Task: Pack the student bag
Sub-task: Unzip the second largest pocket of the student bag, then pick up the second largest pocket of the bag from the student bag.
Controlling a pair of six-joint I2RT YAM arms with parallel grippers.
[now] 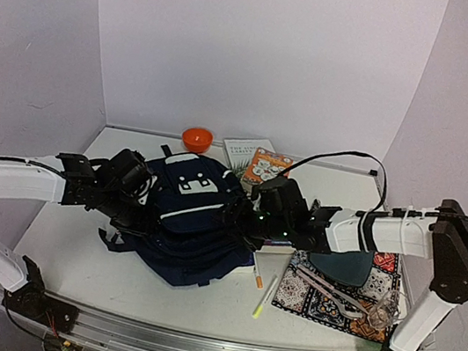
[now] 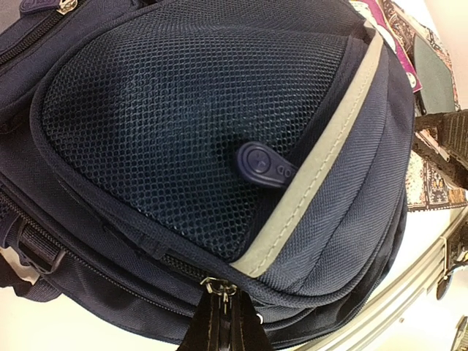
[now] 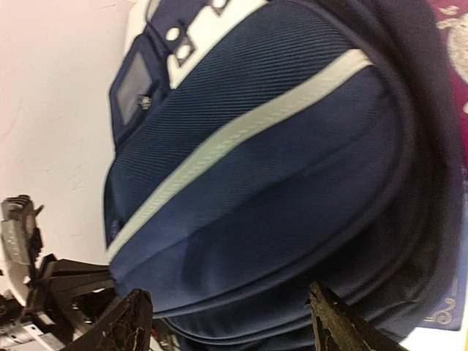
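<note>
From above, the student bag [image 1: 187, 221] lies in the middle of the table [image 1: 77, 266], between the two arms, and their wrists cover both of its flanks, so I can't read its outline there. My left gripper [image 2: 221, 325] is closed tight, and on the left wrist view its dark fingertips meet at the bottom edge, pinched on the zip pull [image 2: 219, 286] of the bag's lower seam; the fingers themselves are cut off by the frame. Above them the mesh pocket [image 2: 183, 124] and its pale trim [image 2: 329, 146] fill the picture. My right gripper [image 3: 230, 322] stands wide, holding nothing; only its two fingertips [image 3: 135, 322] poke in at the bottom, with the bag's front panel beyond them, and I can't tell whether they touch the fabric. Behind the bag sit an orange bowl [image 1: 196, 139] and an orange-covered book [image 1: 266, 166], partly hidden by the right arm. The patterned mat [image 1: 322, 296] is half covered too, and the clutter on it is too small to name.
</note>
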